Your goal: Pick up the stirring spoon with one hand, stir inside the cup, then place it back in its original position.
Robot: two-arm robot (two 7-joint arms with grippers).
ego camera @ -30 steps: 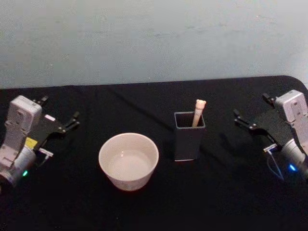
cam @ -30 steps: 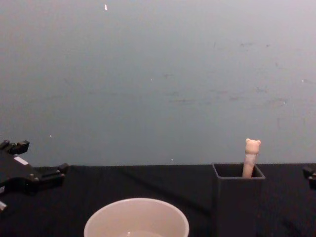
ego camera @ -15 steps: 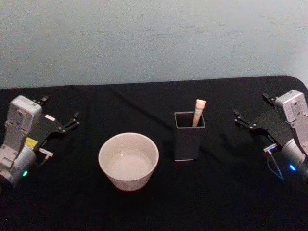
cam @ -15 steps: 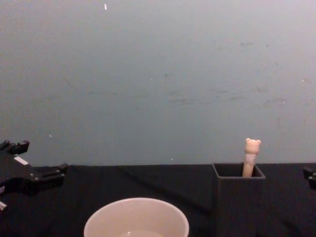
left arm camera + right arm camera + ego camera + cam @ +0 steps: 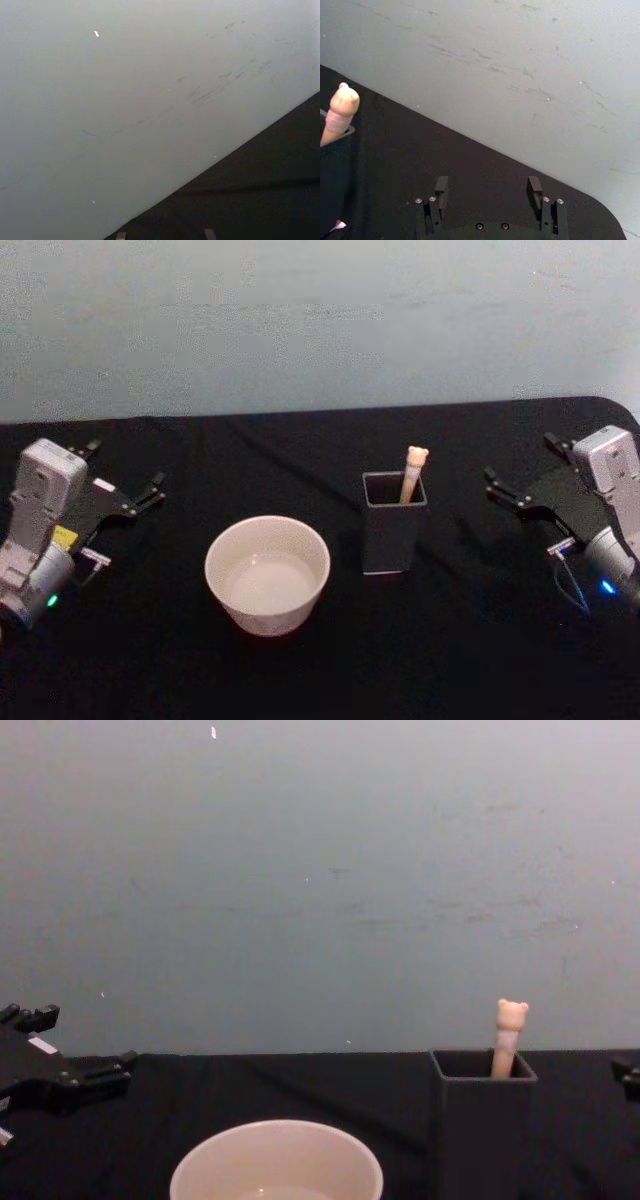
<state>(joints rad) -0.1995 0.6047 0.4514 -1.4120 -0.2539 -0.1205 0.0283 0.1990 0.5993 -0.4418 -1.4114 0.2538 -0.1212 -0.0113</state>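
head view, items listed near to far.

cup (image 5: 267, 573): round, cream-white, thin rim. it stands upright on the black table (image 5: 450, 640), left of centre and nearest the robot.

holder (image 5: 393, 525): dark grey, square, straight walls, upright. it sits to the right of the cup and slightly farther back, near it but not touching.

spoon (image 5: 413, 472): stands in the holder, leaning toward its far right corner. the beige handle and bear head rise above the rim. the neck and bowl are hidden inside.

left gripper (image 5: 125, 464): over the table's left side, a little beyond the cup and well apart from it. its fingers are spread wide and hold nothing.

right gripper (image 5: 521, 460): over the table's right side, about level with the holder and well apart from it. it is spread wide and empty. the right wrist view shows its two fingers (image 5: 441, 186) set apart, with the bear head off to one side.

wall (image 5: 300, 320): pale grey-blue and lightly scuffed, behind the table's far edge.
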